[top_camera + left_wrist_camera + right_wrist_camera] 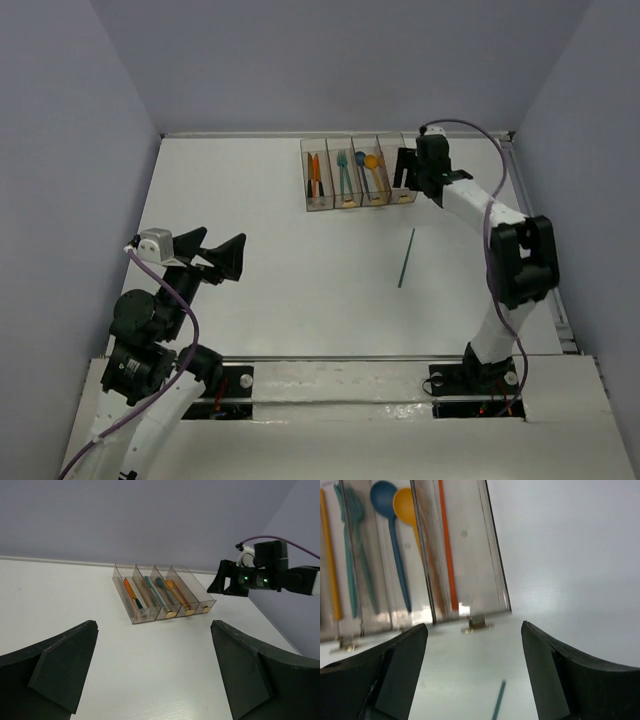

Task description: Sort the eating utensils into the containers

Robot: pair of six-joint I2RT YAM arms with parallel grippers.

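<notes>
Containers [330, 175] hold orange utensils [315, 175], teal forks [343, 172], spoons [366, 168]; rightmost, orange stick [447, 555].

On the table [60, 595], eating utensils [131, 591] are seen laid in the containers [141, 616]; the left gripper [154, 626] is spread wide, the right gripper [227, 580] held near the row.

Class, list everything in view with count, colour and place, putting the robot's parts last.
table: one, white
containers: four joined, clear smoky, far side of table
stick-like utensils: two, orange and red-orange, leftmost container
forks: apparently two, teal, second container
spoons: two, blue and orange, third container
single utensil: one, orange-red, rightmost container
loose utensil: one, teal, on table right of centre
left arm: one, white and black, jaws open and empty, over table's left
right arm: one, white and black, jaws open, over rightmost container
</notes>
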